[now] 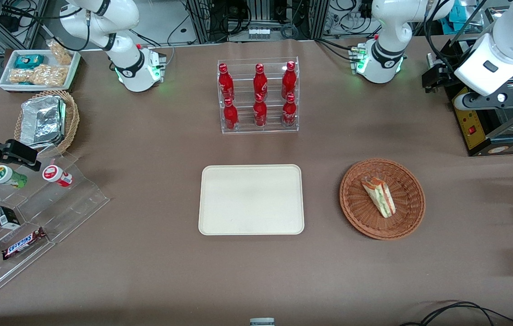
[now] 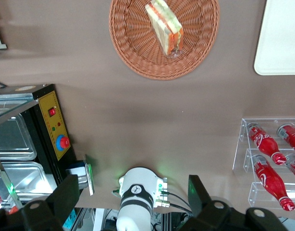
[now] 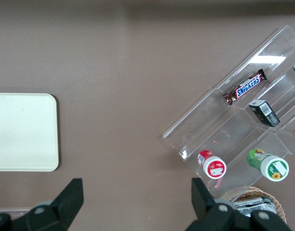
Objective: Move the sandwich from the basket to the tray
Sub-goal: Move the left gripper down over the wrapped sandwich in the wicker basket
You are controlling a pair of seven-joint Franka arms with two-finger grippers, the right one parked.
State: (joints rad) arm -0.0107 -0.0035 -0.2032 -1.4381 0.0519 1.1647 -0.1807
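Sandwich (image 1: 379, 196) lies in the basket (image 1: 408, 217), w/ its tip pointing toward the front camera. Basket sits on the table (image 1: 147, 271) beside the tray (image 1: 251, 199), toward the working arm's end; the two are apart, not touching. Tray is bare. Bottle rack (image 1: 258, 96) stands farther from the front camera than the tray. Gripper (image 2: 133, 202) is up high, well apart from the basket, fingers (image 2: 66, 197) spread wide, holding nothing.
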